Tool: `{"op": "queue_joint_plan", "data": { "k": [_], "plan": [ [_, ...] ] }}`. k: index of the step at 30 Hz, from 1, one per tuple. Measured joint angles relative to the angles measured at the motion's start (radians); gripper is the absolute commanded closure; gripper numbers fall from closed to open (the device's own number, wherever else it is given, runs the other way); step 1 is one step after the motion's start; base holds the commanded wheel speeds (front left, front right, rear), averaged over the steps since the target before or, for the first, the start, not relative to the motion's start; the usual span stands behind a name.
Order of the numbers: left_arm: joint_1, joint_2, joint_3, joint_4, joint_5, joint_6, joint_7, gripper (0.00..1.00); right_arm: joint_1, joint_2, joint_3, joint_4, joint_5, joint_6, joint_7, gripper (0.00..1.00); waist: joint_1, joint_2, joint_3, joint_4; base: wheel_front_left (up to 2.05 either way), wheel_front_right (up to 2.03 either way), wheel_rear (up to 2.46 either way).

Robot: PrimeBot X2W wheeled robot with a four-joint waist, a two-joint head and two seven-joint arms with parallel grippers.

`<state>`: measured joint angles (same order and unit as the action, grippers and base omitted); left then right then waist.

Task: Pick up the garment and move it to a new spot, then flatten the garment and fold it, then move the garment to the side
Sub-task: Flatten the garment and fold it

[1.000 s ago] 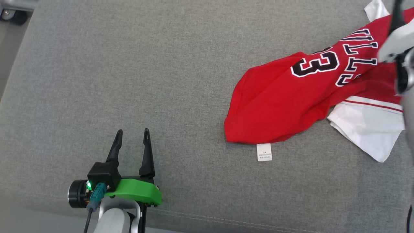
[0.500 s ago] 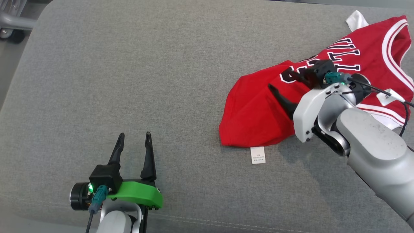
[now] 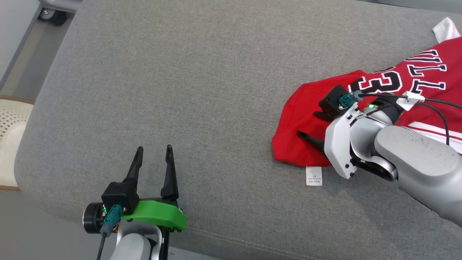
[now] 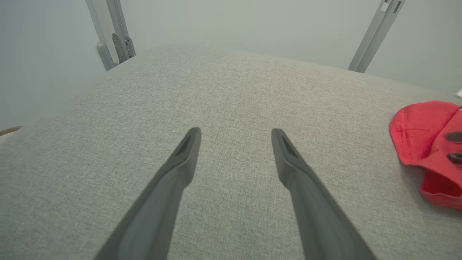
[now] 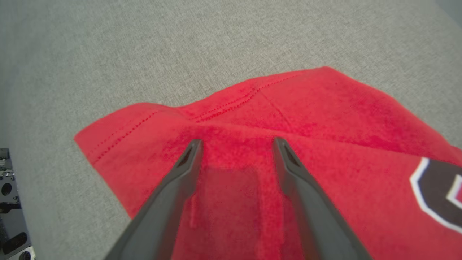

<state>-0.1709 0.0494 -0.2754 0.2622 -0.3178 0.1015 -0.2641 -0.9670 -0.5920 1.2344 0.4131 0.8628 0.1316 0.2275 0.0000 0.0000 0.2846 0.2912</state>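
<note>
The garment [image 3: 415, 81] is a red jersey with black-and-white numbers and white parts, lying crumpled at the right of the grey cushion [image 3: 202, 79]. My right gripper [image 3: 307, 124] is open, fingers pointing left, low over the garment's lower left hem. In the right wrist view the right gripper [image 5: 237, 141] has red cloth [image 5: 325, 108] under and between the fingers; I cannot tell whether they touch it. My left gripper [image 3: 154, 148] stands open over bare cushion at the lower left, holding nothing. The left wrist view shows the left gripper [image 4: 235, 131] open and the garment [image 4: 422, 137] far right.
A white care label [image 3: 314, 176] sticks out below the hem. The cushion's left edge drops off to the floor, where a cream woven object [image 3: 9, 122] lies. A caster wheel [image 3: 54, 16] is at the top left. Grey metal legs [image 4: 112, 39] stand behind the cushion.
The head camera has shifted. My right arm came in from the right edge and swung down over the garment's lower left hem, open throughout. The left gripper has stayed put.
</note>
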Motion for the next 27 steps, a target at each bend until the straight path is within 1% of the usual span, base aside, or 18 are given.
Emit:
{"op": "queue_joint_plan", "data": {
  "k": [5, 6, 7, 8, 9, 11, 15, 17, 22, 27],
  "plan": [
    [-0.004, 0.0, -0.013, -0.004, -0.011, 0.005, 0.0, 0.0, -0.025, 0.025, 0.038, 0.046, 0.008, 0.0, 0.044, 0.0, 0.0, 0.0, 0.01, 0.03, 0.0, 0.0, 0.0],
    [-0.004, 0.0, -0.016, -0.005, -0.014, 0.006, 0.0, 0.0, -0.025, 0.028, 0.041, 0.056, 0.008, 0.0, 0.048, 0.25, 0.0, 0.0, 0.012, 0.035, 0.0, 0.0, 0.0],
    [-0.004, 0.0, -0.017, -0.005, -0.015, 0.008, 0.0, 0.0, -0.025, 0.031, 0.041, 0.065, 0.008, 0.0, 0.048, 0.6, 0.0, 0.0, 0.014, 0.039, 0.0, 0.0, 0.0],
    [-0.004, 0.0, -0.018, -0.007, -0.016, 0.01, 0.0, 0.0, -0.025, 0.033, 0.042, 0.072, 0.007, 0.0, 0.046, 0.74, 0.0, 0.0001, 0.016, 0.043, 0.0, 0.0, 0.0],
    [-0.004, 0.0, -0.018, -0.007, -0.016, 0.012, 0.0, 0.0, -0.026, 0.035, 0.042, 0.08, 0.007, 0.0, 0.042, 1.0, 0.0, 0.0, 0.017, 0.047, 0.0, 0.0, 0.0],
    [-0.004, 0.0, -0.017, -0.008, -0.018, 0.013, 0.0, 0.0, -0.029, 0.039, 0.043, 0.096, 0.005, 0.0, 0.017, 1.0, 0.0, 0.0, 0.02, 0.05, 0.0, 0.0, 0.0],
    [-0.004, 0.0, -0.014, -0.009, -0.017, 0.016, 0.0, 0.0, -0.059, 0.047, 0.046, 0.14, 0.008, 0.0, -0.067, 1.0, 0.0, 0.0, 0.021, 0.046, 0.0, 0.0, 0.0],
    [-0.004, 0.0, -0.014, -0.01, -0.018, 0.016, 0.0, 0.0, -0.084, 0.054, 0.038, 0.166, 0.03, 0.0, -0.107, 1.0, 0.0, 0.0, 0.021, 0.042, 0.0, 0.0, 0.0],
    [-0.004, 0.0, -0.02, -0.01, -0.018, 0.016, 0.0, 0.0, -0.129, 0.068, 0.03, 0.227, 0.069, 0.0, -0.156, 1.0, 0.0, 0.0, 0.021, 0.036, 0.0, 0.0, 0.0],
    [-0.004, 0.0, -0.026, -0.006, -0.018, 0.016, 0.0, 0.0, -0.153, 0.086, 0.028, 0.336, 0.078, 0.0, -0.205, 1.0, 0.0, 0.0, 0.022, 0.04, 0.0, 0.0, 0.0]
  ]
}}
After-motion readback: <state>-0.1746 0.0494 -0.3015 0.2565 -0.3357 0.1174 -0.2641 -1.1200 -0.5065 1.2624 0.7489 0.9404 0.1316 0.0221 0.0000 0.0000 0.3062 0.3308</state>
